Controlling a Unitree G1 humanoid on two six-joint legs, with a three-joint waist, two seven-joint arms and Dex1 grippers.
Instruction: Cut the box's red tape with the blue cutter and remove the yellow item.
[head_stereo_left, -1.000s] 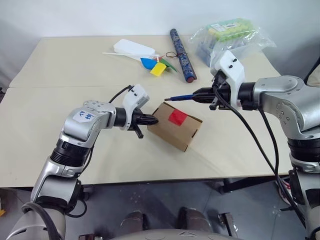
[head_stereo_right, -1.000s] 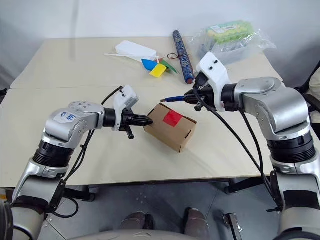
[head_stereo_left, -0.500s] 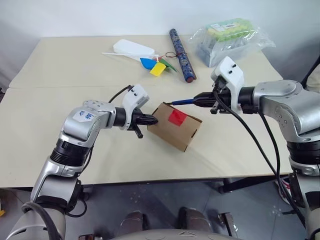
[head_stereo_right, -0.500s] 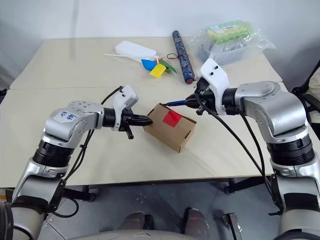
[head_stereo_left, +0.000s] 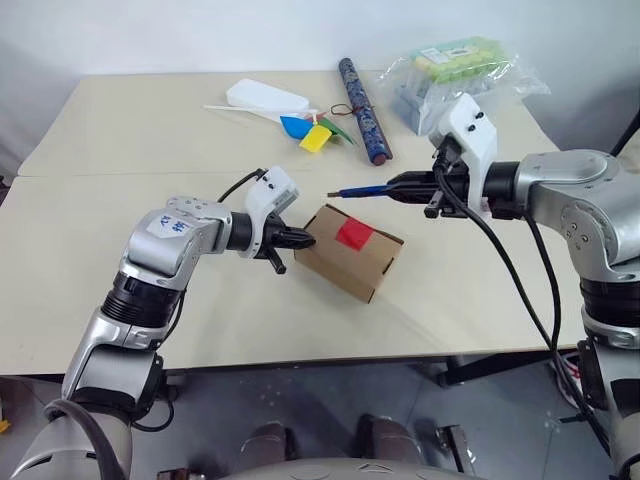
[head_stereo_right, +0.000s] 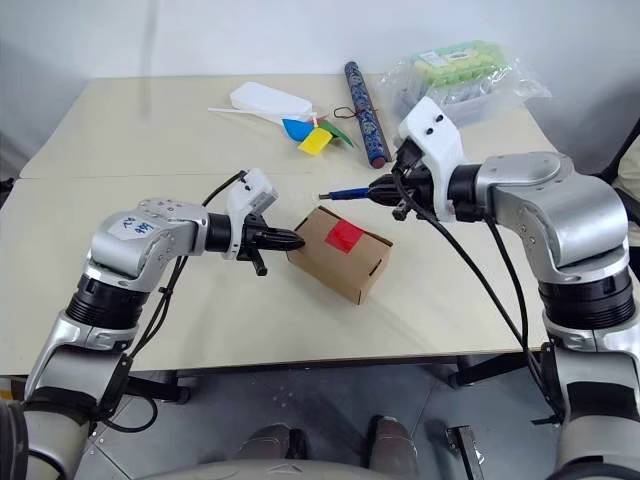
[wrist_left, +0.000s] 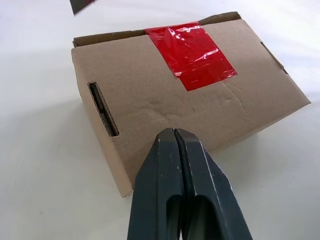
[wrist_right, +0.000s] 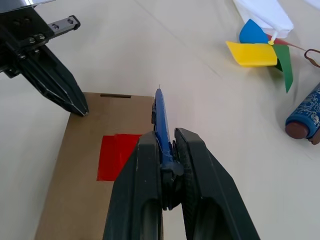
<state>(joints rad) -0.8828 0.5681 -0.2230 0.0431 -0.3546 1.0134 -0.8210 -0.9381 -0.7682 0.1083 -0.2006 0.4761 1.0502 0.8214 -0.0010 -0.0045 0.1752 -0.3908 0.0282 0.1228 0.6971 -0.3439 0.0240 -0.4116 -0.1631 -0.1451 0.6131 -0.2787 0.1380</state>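
We see the box (head_stereo_left: 350, 252) lying near the middle of the left eye frame on the pale table (head_stereo_left: 120, 130), its top face tilted toward the lower right, with the red tape (head_stereo_left: 354, 234) on that face near its upper edge. In the left wrist view the tape runs from the top face over the far edge of the carton.

The left gripper (head_stereo_left: 306, 240) comes in from the left of the frame, its two black fingers pressed together with no gap and nothing between them, the tip touching the left end of the box.

The right gripper (head_stereo_left: 398, 189) reaches in from the right of the frame, its fingers clamped on the blue cutter (head_stereo_left: 362, 189). The cutter points toward the left of the frame, and its tip hangs above and beyond the upper edge of the box, apart from the tape.

We cannot see the yellow item; the box is closed.

In the upper middle of the frame lie a dark patterned tube (head_stereo_left: 365, 95), coloured paper pieces (head_stereo_left: 315, 132) and a white flat object (head_stereo_left: 267, 97); a clear bag of green-topped packs (head_stereo_left: 455, 70) sits at upper right.
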